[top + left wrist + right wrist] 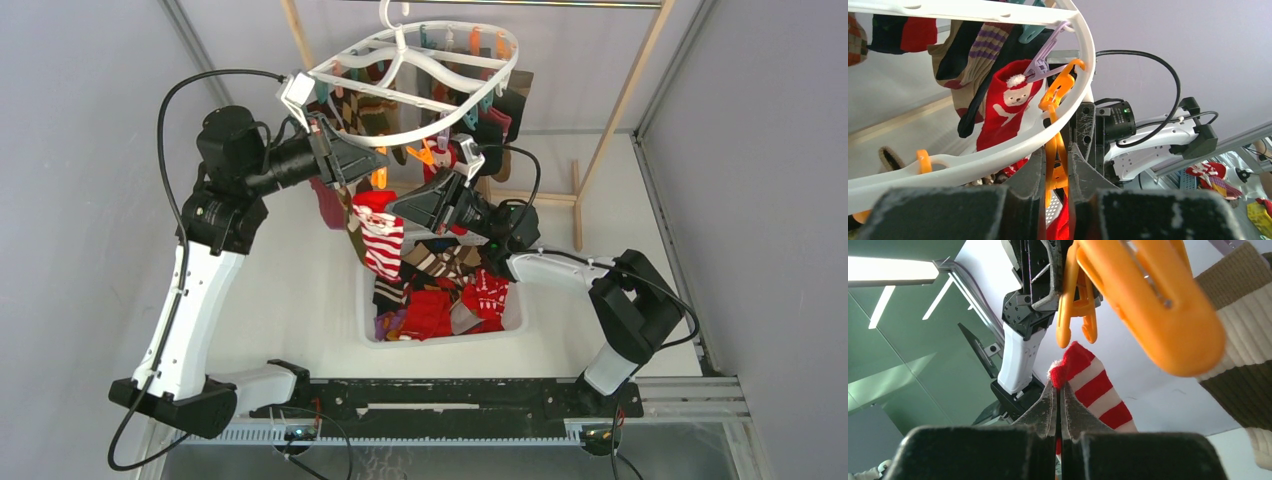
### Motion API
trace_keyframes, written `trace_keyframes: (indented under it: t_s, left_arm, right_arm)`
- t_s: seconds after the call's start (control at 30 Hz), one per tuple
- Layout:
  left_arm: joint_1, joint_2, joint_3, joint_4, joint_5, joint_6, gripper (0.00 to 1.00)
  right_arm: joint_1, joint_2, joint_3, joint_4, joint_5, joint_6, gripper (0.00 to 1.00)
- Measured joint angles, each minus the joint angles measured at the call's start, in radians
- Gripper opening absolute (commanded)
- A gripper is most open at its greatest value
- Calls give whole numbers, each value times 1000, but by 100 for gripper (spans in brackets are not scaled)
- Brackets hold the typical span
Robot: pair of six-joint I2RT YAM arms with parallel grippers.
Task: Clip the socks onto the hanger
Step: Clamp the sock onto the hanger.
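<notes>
Orange clip (1054, 172) squeezed by our left pincer (1056, 152) | right pincer (1060, 390) grips striped sock (1095, 385) below (cuff up) | next we lift cuff into clip.

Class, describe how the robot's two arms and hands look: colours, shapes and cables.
Both arms pair white shell links with black joint housings: left arm, right arm. A thin black cable runs loose alongside each arm. The left hand and right hand are black, with dark, rough-textured fingers tapering to narrow tips.
</notes>
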Motion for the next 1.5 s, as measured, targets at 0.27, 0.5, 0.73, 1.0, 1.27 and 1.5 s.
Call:
trace_keyframes:
  t_s: [0.27, 0.5, 0.73, 1.0, 1.27, 1.5]
  left_arm:
    - [3, 0, 0, 20, 32, -29, 6]
    - [5, 0, 0, 29, 51, -45, 5]
    - [6, 1, -11, 36, 66, -48, 5]
    - [10, 2, -11, 50, 70, -55, 5]
    - [12, 3, -11, 63, 74, -66, 4]
    - [12, 3, -11, 72, 83, -73, 3]
  right_arm:
    - [-6, 0, 0, 0, 29, 1, 0]
    - [-13, 0, 0, 0, 56, 2, 0]
    - [-18, 0, 0, 0, 65, 5, 0]
    - [-21, 0, 16, 9, 45, 27, 0]
    - [-21, 0, 16, 15, 32, 31, 0]
    - [-21, 0, 19, 15, 36, 32, 0]
